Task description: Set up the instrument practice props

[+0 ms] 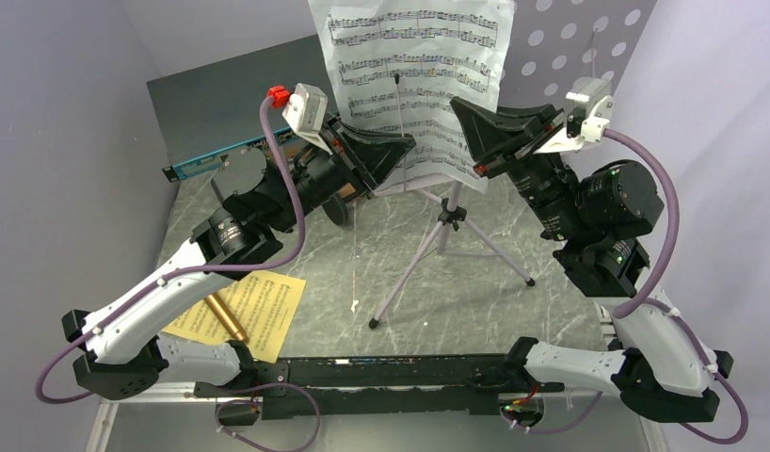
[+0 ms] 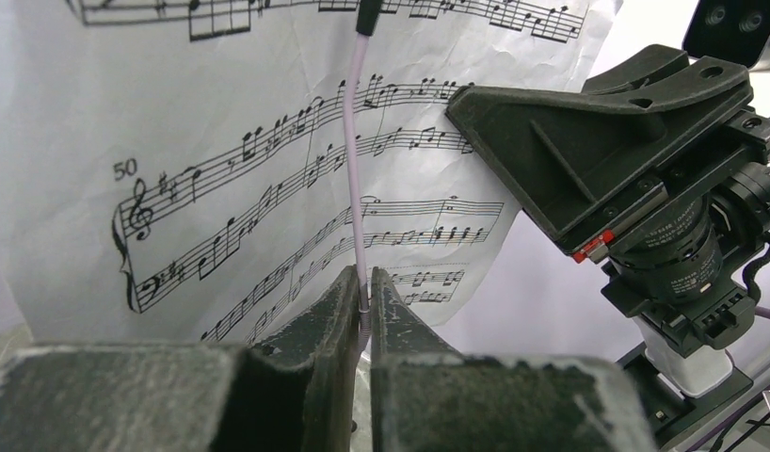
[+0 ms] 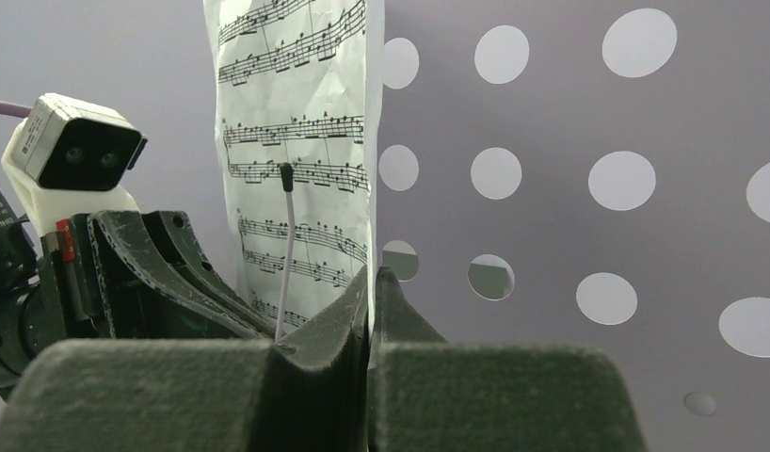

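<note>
My left gripper (image 2: 365, 278) is closed to a hairline gap, and its 2 fingers pinch the thin lilac wire (image 2: 355, 188), which rises from between the tips and ends in a black cap near the top of the left wrist view. Behind that wire hangs the white music sheet (image 2: 221, 141), upright and slightly creased. My right gripper (image 3: 372, 278) is also pressed nearly shut, clamped on the right edge of the same sheet, which runs down into the slit between its fingers. The sheet stands in front of the perforated wall behind the music stand (image 3: 569, 188), leaving the round holes on the right bare. From above, the stand's tripod legs spread on the marbled table (image 1: 513, 311) between my 2 arms. The yellow music sheet (image 1: 259, 315) lies flat on the table beside my left arm, with the gold microphone (image 1: 226, 318) resting across it. The network switch (image 1: 231, 104) sits at the far left.
</note>
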Tool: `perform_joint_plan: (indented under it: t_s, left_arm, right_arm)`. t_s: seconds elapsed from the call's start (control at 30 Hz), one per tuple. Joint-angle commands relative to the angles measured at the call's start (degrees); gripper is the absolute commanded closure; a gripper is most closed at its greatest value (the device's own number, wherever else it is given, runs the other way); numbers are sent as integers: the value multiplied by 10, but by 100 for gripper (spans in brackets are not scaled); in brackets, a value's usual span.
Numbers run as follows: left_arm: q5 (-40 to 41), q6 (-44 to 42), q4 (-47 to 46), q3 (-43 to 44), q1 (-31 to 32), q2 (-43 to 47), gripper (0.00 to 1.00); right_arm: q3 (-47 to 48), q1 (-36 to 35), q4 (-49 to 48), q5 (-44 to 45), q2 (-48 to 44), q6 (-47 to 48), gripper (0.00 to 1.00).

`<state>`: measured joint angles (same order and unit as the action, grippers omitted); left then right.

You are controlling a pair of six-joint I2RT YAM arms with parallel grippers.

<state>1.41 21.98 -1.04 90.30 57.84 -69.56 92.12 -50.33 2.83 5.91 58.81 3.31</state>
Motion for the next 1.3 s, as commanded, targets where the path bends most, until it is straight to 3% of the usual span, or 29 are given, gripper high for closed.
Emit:
perform_joint_plan:
  t_s: [0.0, 0.03, 0.27, 0.4, 0.63, 0.7, 0.8, 0.93, 1.07, 1.17, 1.27]
  left_arm:
    - [1, 7, -19, 10, 4, 24, 85]
    - [2, 8, -20, 8, 5, 26, 81]
    - [5, 10, -15, -7, 4, 43, 47]
    - [-4, 16, 9, -9, 4, 63, 19]
    - [-63, 4, 110, -51, 4, 154, 9]
    - [-100, -4, 145, -79, 4, 195, 8]
    - [-151, -7, 204, -135, 4, 265, 6]
    - [-111, 14, 308, -208, 4, 350, 4]
    - [-19, 72, 382, -290, 5, 418, 4]
    - [27, 112, 417, -307, 4, 436, 4]
    - [61, 125, 451, -287, 3, 438, 1]
  right_arm:
    - [-2, 1, -40, 14, -11, -6, 100]
    - [-5, 1, -41, 19, -12, -5, 98]
    - [10, 1, -3, 85, -20, -5, 57]
    - [45, 1, 68, 141, -31, -19, 39]
    - [80, 1, 265, 134, -89, -61, 17]
    - [57, 1, 321, 76, -126, -63, 8]
    - [-20, 1, 377, -96, -177, -75, 5]
    - [-224, 1, 303, -276, -232, -159, 11]
    - [-465, -9, 101, -369, -264, -270, 15]
    - [-557, -85, -30, -324, -244, -305, 15]
    - [-565, -213, -79, -183, -143, -259, 14]
